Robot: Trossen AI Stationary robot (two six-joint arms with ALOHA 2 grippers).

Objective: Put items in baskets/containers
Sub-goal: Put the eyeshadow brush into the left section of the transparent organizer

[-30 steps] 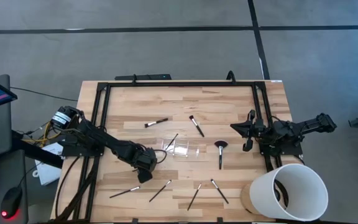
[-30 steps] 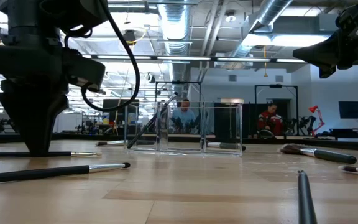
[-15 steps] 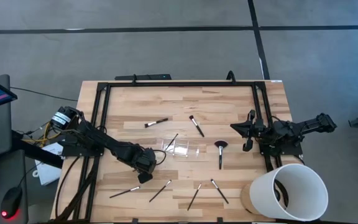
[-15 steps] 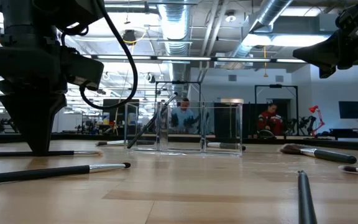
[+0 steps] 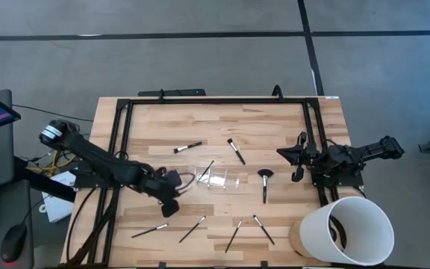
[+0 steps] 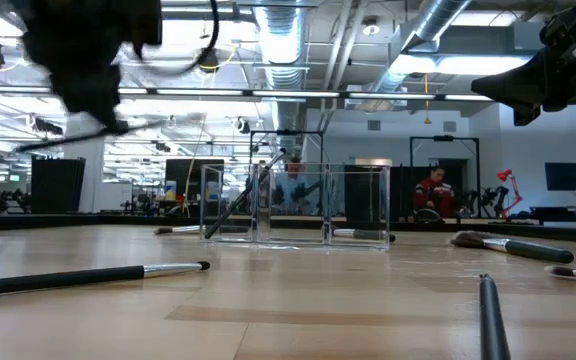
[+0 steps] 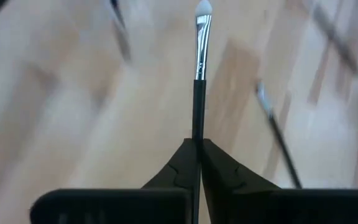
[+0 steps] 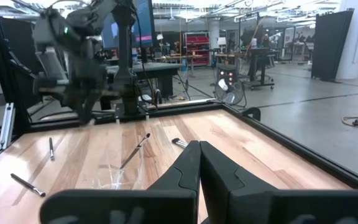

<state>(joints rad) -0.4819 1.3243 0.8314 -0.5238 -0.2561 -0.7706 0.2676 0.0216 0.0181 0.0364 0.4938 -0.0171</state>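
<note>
Pinching a slim makeup brush (image 7: 199, 62) by its dark handle, the left gripper (image 5: 172, 196) hangs above the wooden bench (image 5: 155, 127), just left of the clear plastic tray (image 5: 219, 179); the brush's silver ferrule and pale tip point away from its closed fingers. One brush (image 5: 204, 170) already leans in the tray, its end poking over the rim. Others lie loose on the bench: a fan-headed brush (image 5: 265, 181) just right of the tray, two (image 5: 187, 147) beyond it, and four (image 5: 192, 229) along the near edge. The right gripper (image 5: 298, 159) waits at the bench's right side with its fingers pressed together, near a large white bucket (image 5: 353, 230).
</note>
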